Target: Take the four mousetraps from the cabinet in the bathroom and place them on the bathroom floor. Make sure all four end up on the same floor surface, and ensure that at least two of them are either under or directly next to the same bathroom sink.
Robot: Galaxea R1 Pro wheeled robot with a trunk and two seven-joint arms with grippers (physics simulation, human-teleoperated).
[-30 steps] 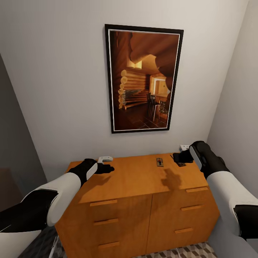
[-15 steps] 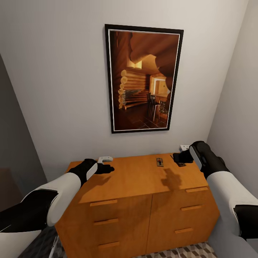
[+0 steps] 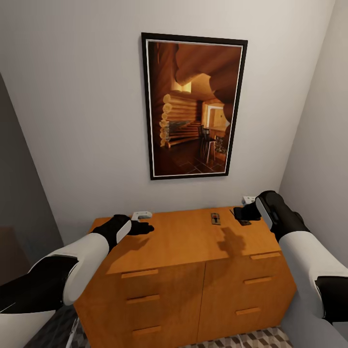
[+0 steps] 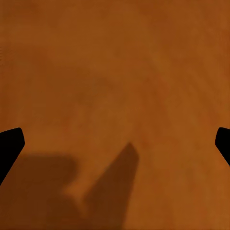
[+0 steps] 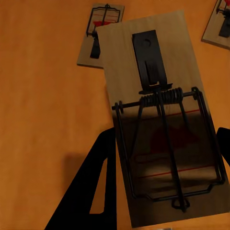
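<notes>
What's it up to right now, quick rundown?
Left claw open over bare cabinet top. Right claw holding nearest mousetrap up off the top. Two more traps beyond. Nothing blocking.

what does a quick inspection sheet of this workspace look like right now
surface: orange-brown cabinet top, drawers shut
job's things: one mousetrap lies flat on the top; a mousetrap is held up between the right tool's fingers, two more partly visible beyond it
clutter: nothing seen
grippers: left tool hovers low over bare wood, fingers wide apart, open; right tool holds a trap near the back right
cables: nothing seen
surroundings: framed picture on the wall, patterned floor below
</notes>
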